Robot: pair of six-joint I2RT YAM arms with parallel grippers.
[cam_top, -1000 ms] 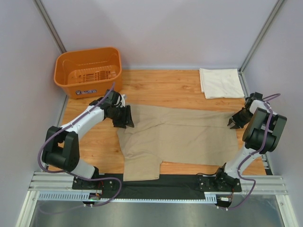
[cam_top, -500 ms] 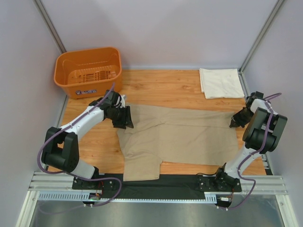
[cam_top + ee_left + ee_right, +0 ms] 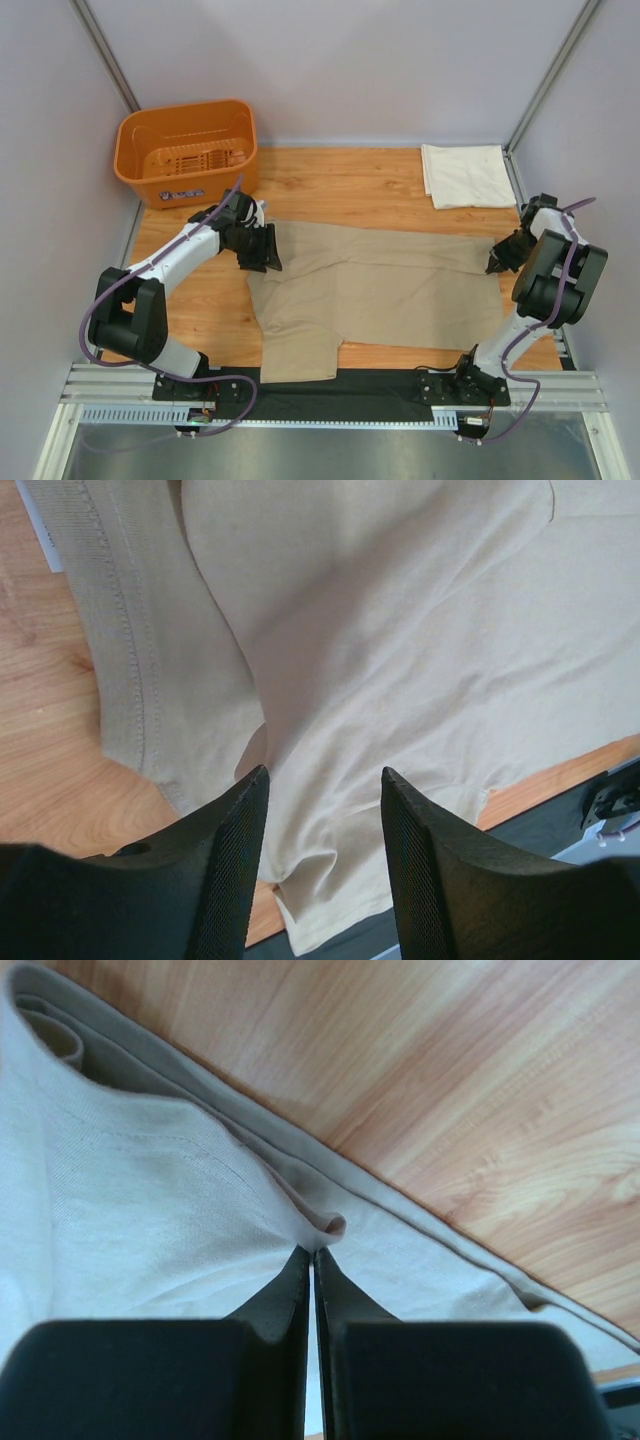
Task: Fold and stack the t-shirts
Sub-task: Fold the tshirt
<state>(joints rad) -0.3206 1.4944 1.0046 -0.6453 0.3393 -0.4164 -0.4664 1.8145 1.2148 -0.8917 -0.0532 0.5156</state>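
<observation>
Right gripper (image 3: 313,1253) had closed, pinching the edge of the tan t-shirt (image 3: 390,285); left gripper (image 3: 324,773) hung wide-jawed over it.

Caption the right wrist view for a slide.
Right gripper shut on a puckered edge of the tan t-shirt lying on the wooden table.
</observation>
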